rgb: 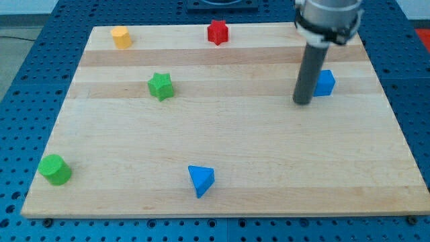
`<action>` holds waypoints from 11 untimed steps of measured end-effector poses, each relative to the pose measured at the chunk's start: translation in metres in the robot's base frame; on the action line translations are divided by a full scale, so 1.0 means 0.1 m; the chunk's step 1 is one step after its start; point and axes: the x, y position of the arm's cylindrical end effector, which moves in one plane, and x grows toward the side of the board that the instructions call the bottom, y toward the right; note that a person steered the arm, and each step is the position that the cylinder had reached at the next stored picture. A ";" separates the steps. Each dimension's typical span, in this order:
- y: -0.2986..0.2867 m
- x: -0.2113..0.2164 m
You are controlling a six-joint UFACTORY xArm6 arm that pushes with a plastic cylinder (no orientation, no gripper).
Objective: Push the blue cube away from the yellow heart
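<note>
Camera view: pale wooden board (222,168) on a blue perforated table (27,67). Landmark taken as the small blue cube-like block (325,83), lying near the board's right edge toward the view's top. Dark rod standing upright just to the view's left of that blue cube, my tip (302,103) down on the wood, touching or nearly touching the cube's left side; exact contact hard to tell. No jaws to open or close, nothing held, only a plain rod end for pushing.

Far to the view's left of the blue cube, at the board's top-left corner, a yellow block (121,37), heart shape not clearly made out. Left and above the cube, a red star-like block (217,31). Well left, a green star-like block (160,86). Down-left, a blue triangular block (201,180); far down-left, a green cylinder (54,169).

Progress, as judged: cube already well apart from the yellow block, tip placed on the side facing it; little board left to the right, perhaps a short final push remaining
</note>
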 end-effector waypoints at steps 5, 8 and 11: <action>0.56 -1.07; -0.62 -1.01; -2.01 -1.25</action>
